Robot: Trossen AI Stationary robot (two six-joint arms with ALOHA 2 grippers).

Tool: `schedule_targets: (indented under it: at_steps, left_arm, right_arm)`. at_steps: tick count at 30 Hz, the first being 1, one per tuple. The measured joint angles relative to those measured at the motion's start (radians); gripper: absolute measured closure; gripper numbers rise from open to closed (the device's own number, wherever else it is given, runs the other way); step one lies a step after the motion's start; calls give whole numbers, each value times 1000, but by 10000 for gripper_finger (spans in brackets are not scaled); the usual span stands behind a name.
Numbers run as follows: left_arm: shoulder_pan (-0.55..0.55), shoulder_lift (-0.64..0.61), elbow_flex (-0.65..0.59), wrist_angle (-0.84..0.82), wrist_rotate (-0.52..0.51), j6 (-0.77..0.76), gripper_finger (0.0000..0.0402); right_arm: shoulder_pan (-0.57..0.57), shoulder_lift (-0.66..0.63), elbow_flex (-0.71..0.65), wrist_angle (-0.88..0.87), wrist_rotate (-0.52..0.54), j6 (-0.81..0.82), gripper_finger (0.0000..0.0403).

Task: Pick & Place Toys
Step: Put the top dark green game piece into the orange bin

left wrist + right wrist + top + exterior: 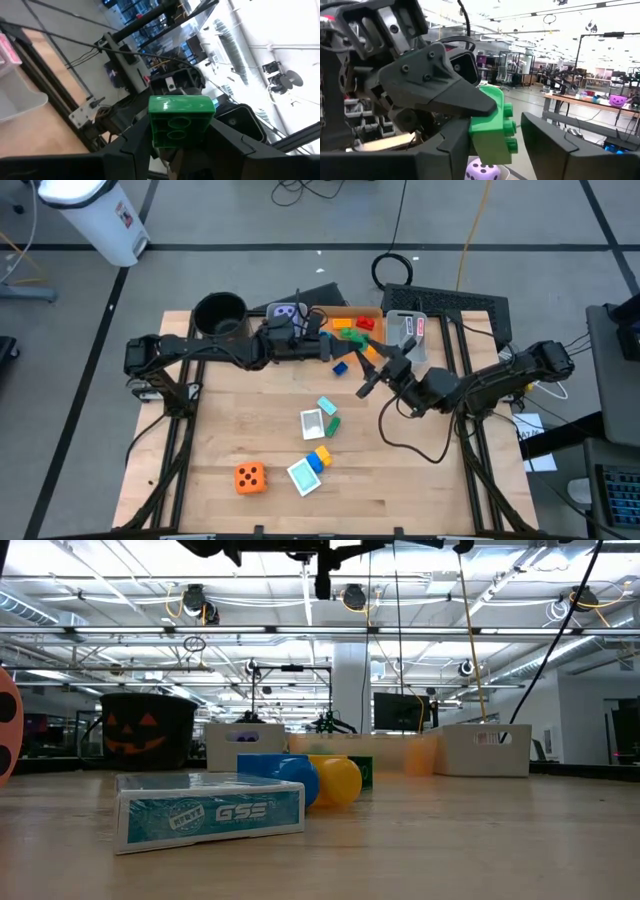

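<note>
High over the middle of the table my two grippers meet tip to tip. My left gripper (pixel 178 142) is shut on a green brick (pixel 180 117). My right gripper (pixel 496 142) faces it, open, its fingers on either side of the same brick (pixel 492 117), whose studs point at the clear finger (pixel 555 145). On the table lie an orange die (pixel 250 477), a blue brick (pixel 340 366), small cards (pixel 312 422) and a teal card box (pixel 210 810). A purple die (pixel 288 311) sits at the far edge. My left gripper pinches the green brick by two opposite sides (pixel 156 136) between its two fingers. The fingers lie level and come from the table's left. The brick is lifted clear, high above the table. My right gripper has one finger (pixel 451 145) close against the brick's smooth side; whether it touches, I cannot tell.
A round black pot (pixel 220 312) stands at the far left. An orange bin (pixel 345 313) with bricks and a grey bin (pixel 408 330) stand along the far edge. Blue and yellow bricks (pixel 320 780) lie behind the card box. Bare wood lies at the near right.
</note>
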Motion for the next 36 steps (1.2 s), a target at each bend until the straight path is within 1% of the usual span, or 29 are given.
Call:
schedule_targets:
  at_steps: [3, 7, 10, 15, 19, 26, 28, 31, 36]
  left_arm:
    - [0, 0, 0, -5, 0, -3, 245]
    - [-1, 0, 0, -5, 0, -3, 245]
    - [-2, 1, 0, -6, -3, -3, 245]
    - [-2, 2, 0, -7, -8, -9, 245]
    - [-1, 2, 0, -6, -7, -8, 245]
    - [8, 2, 1, -5, 6, -4, 245]
    - [17, 2, 1, -5, 26, -4, 243]
    - [32, 2, 1, -5, 72, 0, 226]
    - [52, 2, 1, 11, 119, 8, 168]
  right_arm:
    - [0, 0, 0, 2, 4, -5, 228]
    - [0, 0, 0, 2, 5, -5, 234]
    - [0, 0, 0, -1, 19, -5, 250]
    - [1, 1, 0, -6, 21, -14, 293]
    - [11, 1, 0, 1, 30, -54, 317]
    - [21, 1, 0, 22, 30, -101, 313]
    - [21, 1, 1, 22, 30, -103, 313]
    - [21, 1, 1, 25, 29, -105, 313]
    - [19, 0, 2, 32, 33, -112, 313]
